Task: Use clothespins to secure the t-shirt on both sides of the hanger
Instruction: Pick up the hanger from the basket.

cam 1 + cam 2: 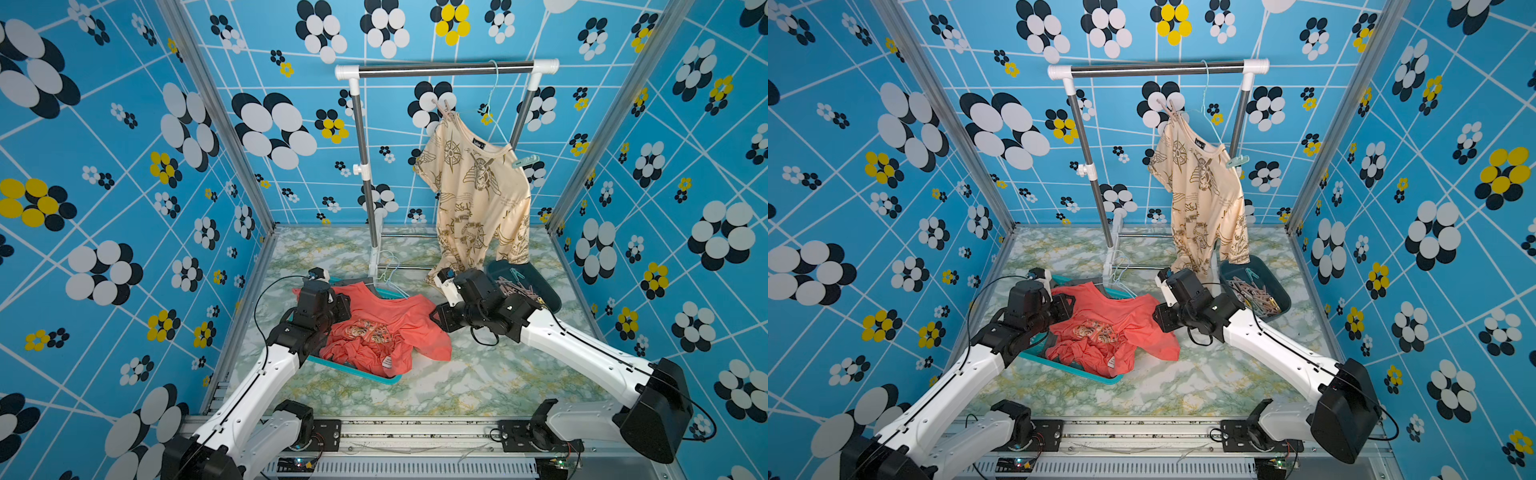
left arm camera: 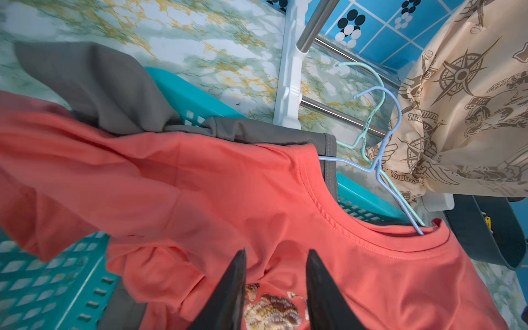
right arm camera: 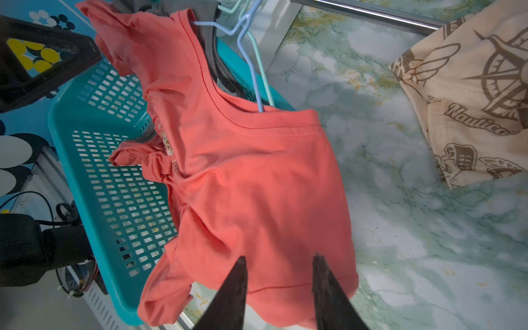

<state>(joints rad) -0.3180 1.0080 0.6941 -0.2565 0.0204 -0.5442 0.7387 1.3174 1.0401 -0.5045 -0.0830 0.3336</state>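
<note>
A cream printed t-shirt (image 1: 478, 187) hangs from a mint hanger (image 1: 493, 89) on the rack. A pink clothespin (image 1: 442, 109) grips one shoulder and a mint clothespin (image 1: 525, 161) the other. A coral t-shirt (image 1: 386, 328) lies crumpled over a teal basket, and a blue hanger (image 2: 383, 137) enters its neck. Loose clothespins (image 1: 517, 291) fill a dark bin. My left gripper (image 2: 276, 253) is open just above the coral shirt's print. My right gripper (image 3: 279, 256) is open over that shirt's right-hand sleeve. Nothing sits between either pair of fingers.
The teal slotted basket (image 1: 374, 376) also holds a grey garment (image 2: 94, 85) and a second mint hanger (image 2: 368, 120). The rack's rail (image 1: 444, 70) and posts stand at the back. The dark bin (image 1: 548, 291) sits behind my right arm. Patterned walls close three sides.
</note>
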